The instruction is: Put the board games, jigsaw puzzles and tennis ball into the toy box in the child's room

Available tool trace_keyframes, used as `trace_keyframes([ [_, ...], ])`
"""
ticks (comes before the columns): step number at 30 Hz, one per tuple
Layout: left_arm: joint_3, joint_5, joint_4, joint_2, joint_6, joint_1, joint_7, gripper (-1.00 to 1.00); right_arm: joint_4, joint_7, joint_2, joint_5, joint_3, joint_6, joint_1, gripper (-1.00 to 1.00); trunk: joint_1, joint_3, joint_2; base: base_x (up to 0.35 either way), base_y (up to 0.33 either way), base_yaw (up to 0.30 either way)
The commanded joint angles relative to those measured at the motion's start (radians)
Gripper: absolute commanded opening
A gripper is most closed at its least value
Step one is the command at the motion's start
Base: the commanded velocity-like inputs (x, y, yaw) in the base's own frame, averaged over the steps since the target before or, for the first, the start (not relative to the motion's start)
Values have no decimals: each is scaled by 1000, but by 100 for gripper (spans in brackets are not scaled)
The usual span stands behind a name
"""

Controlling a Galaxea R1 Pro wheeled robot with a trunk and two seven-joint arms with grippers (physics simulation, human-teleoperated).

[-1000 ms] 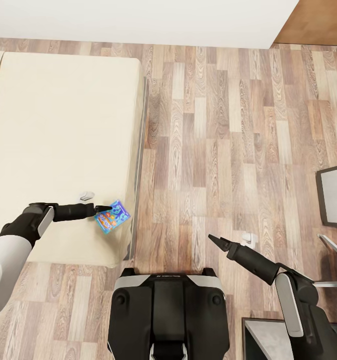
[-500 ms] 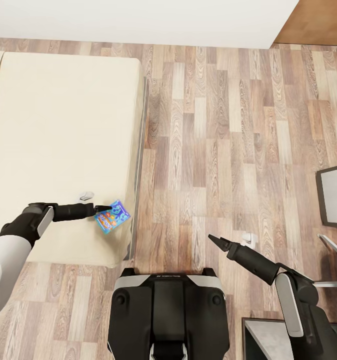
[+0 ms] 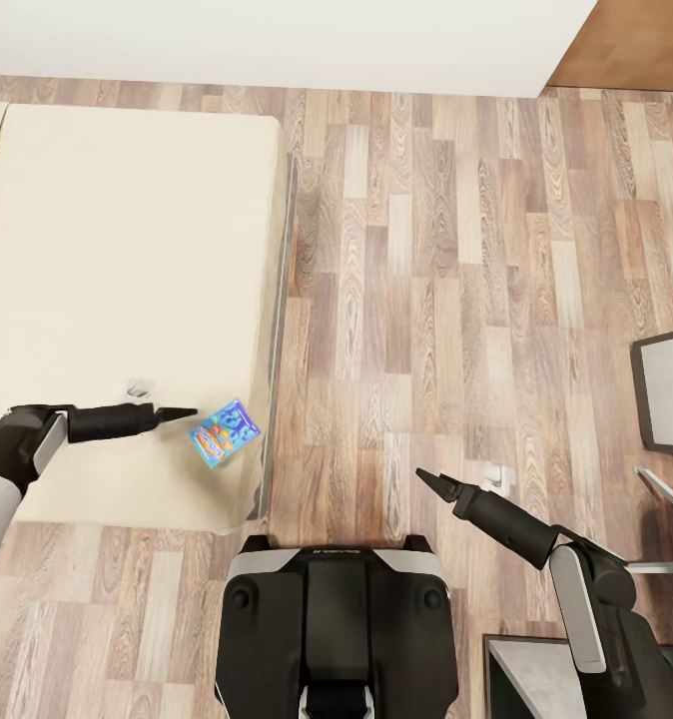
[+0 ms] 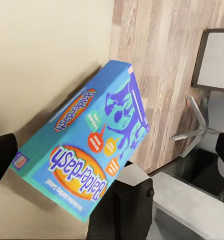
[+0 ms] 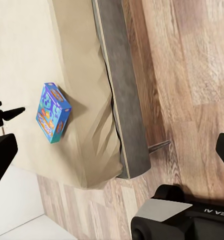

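Observation:
A blue board game (image 3: 225, 432) with purple cartoon print lies on the cream bed (image 3: 107, 250), close to its right edge and front corner. My left gripper (image 3: 182, 411) hovers over the bed just left of the game, a small gap between them. It is open; in the left wrist view its fingers (image 4: 2, 155) stand wide apart with the game (image 4: 92, 145) ahead between them. My right gripper (image 3: 423, 476) hangs open over the floor, right of the bed. From the right wrist, the game (image 5: 52, 112) and the bed's grey side (image 5: 116, 90) are visible.
Wood-plank floor (image 3: 456, 280) stretches right of the bed to a white wall (image 3: 277, 40). A dark-framed grey panel (image 3: 666, 389) and metal legs (image 3: 666, 494) stand at the far right. My black base (image 3: 336, 619) sits near the bed's front corner.
My left arm has drawn back to the left, so its tip no longer touches the blue game. The game and the right arm have stayed put.

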Motion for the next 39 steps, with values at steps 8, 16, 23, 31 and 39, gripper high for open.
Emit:
trace_keyframes([
  [8, 0, 3, 0, 96, 14, 0, -208, 100, 0, 3, 1, -2, -2, 5, 0, 100, 1, -1, -1, 0, 0, 0],
  [16, 1, 9, 6, 200, 12, 6, -402, 100, -1, 3, 1, -1, -2, 5, 0, 100, 1, -1, -1, 0, 0, 0],
  [23, -1, 143, 17, 258, 20, 65, -402, 100, -3, 4, 2, -3, 0, 4, 0, 100, 1, -1, -1, 0, 0, 0],
  [31, -2, 332, 19, 310, 24, 242, -402, 100, -5, 3, 6, -2, 6, 1, 0, 100, 1, 9, -1, 0, 0, 0],
  [39, -2, 360, 2, 319, 29, 289, -402, 100, -5, -1, 11, 0, 60, -5, 0, 100, 1, 22, -1, 0, 0, 0],
])
